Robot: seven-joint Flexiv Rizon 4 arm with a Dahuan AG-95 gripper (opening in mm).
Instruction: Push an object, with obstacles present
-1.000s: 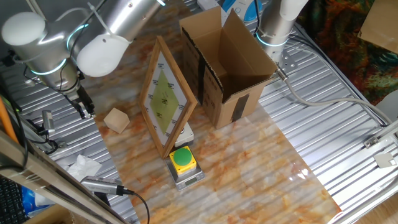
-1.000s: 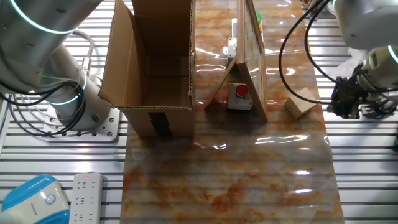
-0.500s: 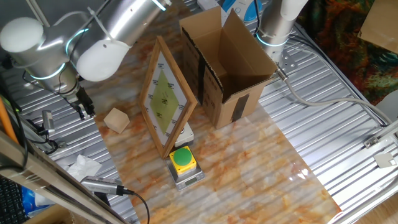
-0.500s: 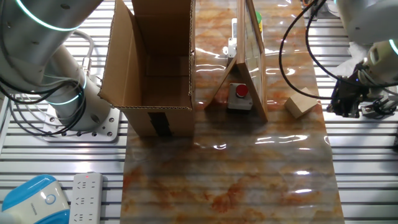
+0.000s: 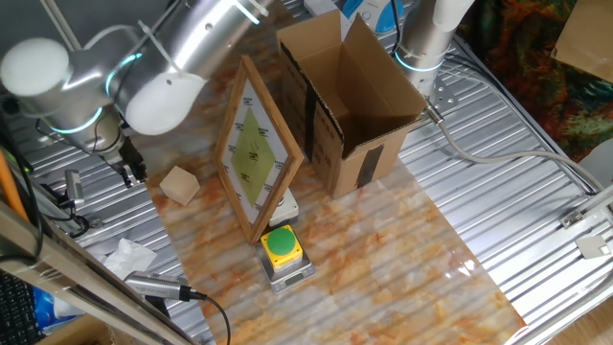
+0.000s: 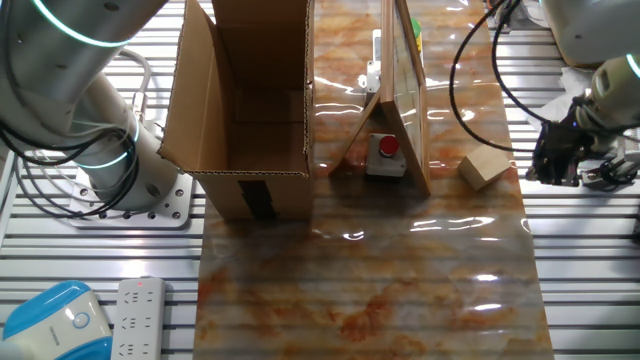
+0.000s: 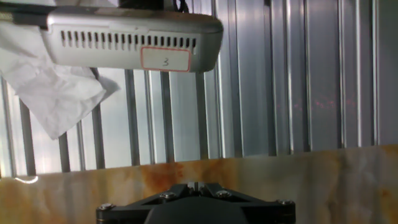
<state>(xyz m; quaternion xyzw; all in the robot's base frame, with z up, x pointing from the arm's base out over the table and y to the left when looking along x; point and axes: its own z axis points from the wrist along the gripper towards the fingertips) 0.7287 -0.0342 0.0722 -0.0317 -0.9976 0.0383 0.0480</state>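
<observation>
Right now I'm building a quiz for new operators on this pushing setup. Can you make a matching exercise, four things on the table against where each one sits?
Things:
1. wooden cube
2. cardboard box
3. framed board
4. push-button

Places:
A. stands between the box and the cube, leaning
B. at the mat's edge, nearest the gripper
C. open-topped, by the second arm's base
D. on a grey base, at the foot of the board

Pairs: 1-B, 2-C, 3-A, 4-D
</observation>
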